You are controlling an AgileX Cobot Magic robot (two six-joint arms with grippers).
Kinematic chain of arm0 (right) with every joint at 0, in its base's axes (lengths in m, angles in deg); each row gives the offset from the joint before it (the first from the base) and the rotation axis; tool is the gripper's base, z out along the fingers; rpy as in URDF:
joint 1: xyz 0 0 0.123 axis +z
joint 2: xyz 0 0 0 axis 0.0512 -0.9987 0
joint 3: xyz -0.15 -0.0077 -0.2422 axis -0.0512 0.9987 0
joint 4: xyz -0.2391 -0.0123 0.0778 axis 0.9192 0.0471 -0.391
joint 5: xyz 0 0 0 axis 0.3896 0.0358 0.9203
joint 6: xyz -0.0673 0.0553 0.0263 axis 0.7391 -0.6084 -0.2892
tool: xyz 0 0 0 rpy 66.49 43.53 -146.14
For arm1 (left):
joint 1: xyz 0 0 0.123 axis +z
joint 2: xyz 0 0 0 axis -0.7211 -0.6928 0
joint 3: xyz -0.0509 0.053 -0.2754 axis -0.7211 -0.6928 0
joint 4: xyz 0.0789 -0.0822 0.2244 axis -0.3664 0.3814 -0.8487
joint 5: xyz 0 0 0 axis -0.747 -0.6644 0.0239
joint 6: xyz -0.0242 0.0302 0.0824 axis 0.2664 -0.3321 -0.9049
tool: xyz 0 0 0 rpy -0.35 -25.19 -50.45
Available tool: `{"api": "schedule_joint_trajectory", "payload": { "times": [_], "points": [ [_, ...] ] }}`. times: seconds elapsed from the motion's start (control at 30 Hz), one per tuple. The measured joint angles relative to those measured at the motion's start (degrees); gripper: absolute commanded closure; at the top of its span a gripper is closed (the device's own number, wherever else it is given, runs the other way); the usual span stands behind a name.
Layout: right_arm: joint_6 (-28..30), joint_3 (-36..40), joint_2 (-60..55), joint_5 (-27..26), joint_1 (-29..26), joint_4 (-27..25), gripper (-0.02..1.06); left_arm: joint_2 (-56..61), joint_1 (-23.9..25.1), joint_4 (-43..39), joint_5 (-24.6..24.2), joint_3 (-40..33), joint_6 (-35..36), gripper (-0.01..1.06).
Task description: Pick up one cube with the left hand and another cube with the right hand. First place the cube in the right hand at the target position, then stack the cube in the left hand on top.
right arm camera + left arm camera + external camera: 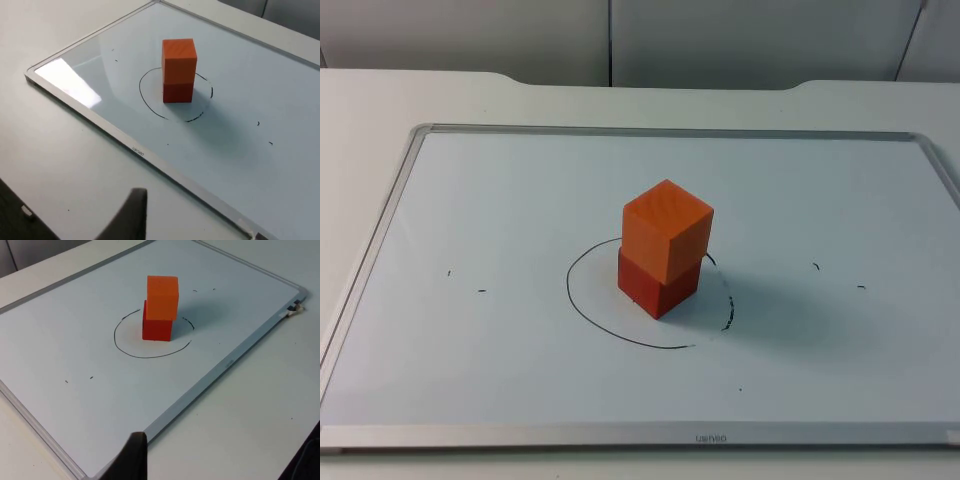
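Orange cube [667, 231] sits on top of the red cube [658, 285], both inside the hand-drawn black circle [582, 305] on the whiteboard [470, 200], which lies flat on the white counter [420, 95]. Top cube is twisted a bit w/ respect to the lower one and overhangs slightly at one side, but looks stable.

Judging from that: right-hand cube placed at target, left-hand cube stacked on it, so both placing steps look done. Nothing obvious left except arms parked.

Left end effector [136, 460]: one black fingertip seen in the left wrist view, well back from the stack, off the board's edge; can't tell how far open, nothing seen in its hold. Right end effector [131, 212]: same in the right wrist view, fingertip over bare counter, well apart from the cubes; opening can't be told. Both arms appear to wait.
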Motion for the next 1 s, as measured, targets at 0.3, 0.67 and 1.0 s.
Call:
{"api": "schedule_joint_trajectory", "payload": {
  "times": [0.3, 0.67, 1.0],
  "points": [
    [-2.79, 0.00, 0.00, 0.00, 0.00, 1.38, 0.00, 0.00, 0.00, 0.10, 0.00, 0.00, 0.00, 0.00],
    [-2.79, 0.00, 0.00, 0.00, 0.00, 1.62, 0.00, 0.00, 0.00, 0.10, 0.10, -0.08, 0.00, 0.00],
    [-2.79, 0.00, 0.00, 0.00, 0.00, 1.83, 0.00, 0.00, 0.00, 0.10, 0.10, -0.08, 0.00, 0.00]
  ]
}}
